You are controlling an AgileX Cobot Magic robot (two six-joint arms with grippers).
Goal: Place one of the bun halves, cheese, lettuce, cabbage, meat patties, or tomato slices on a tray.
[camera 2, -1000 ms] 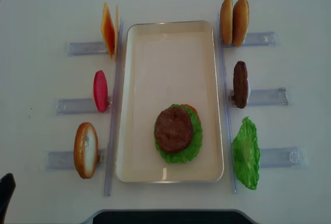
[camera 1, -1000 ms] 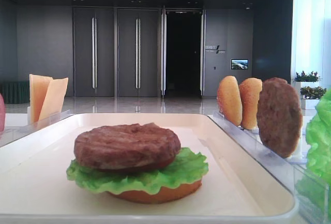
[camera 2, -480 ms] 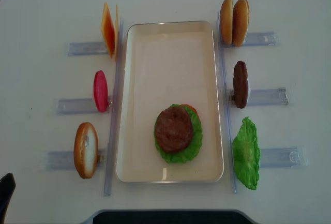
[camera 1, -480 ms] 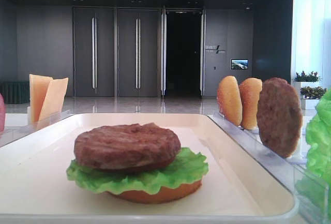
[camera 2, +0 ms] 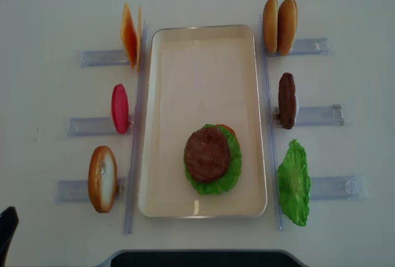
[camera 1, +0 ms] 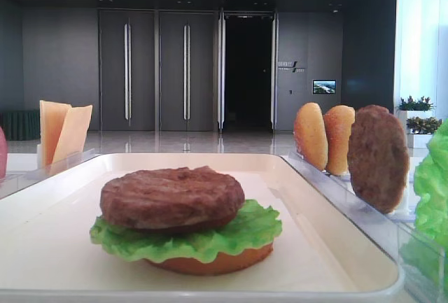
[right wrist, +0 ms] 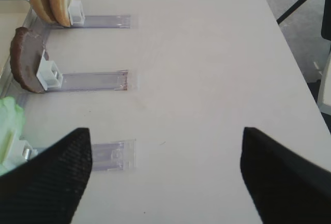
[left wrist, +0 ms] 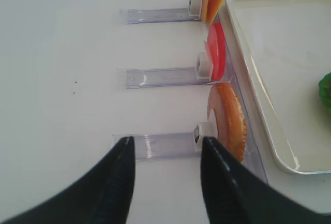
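On the cream tray [camera 2: 203, 57] a meat patty [camera 2: 207, 154] lies on lettuce [camera 2: 232, 171], which lies on a bun half [camera 1: 210, 262]. In the racks to the left stand cheese [camera 2: 129, 36], a tomato slice [camera 2: 120, 108] and a bun half [camera 2: 102, 178]. The right racks hold two bun halves [camera 2: 279, 25], a patty [camera 2: 286, 100] and lettuce [camera 2: 294, 182]. Cabbage is out of view. My left gripper [left wrist: 167, 149] is open over the bun's rack, left of that bun half [left wrist: 230, 123]. My right gripper [right wrist: 165, 146] is open wide over bare table, right of the lettuce [right wrist: 8, 131].
Clear plastic racks [camera 2: 321, 115] stick out sideways from both long sides of the tray. The table's right edge [right wrist: 289, 43] runs near my right gripper, with floor and a dark chair leg beyond. White tabletop [left wrist: 62, 79] lies left of the left racks.
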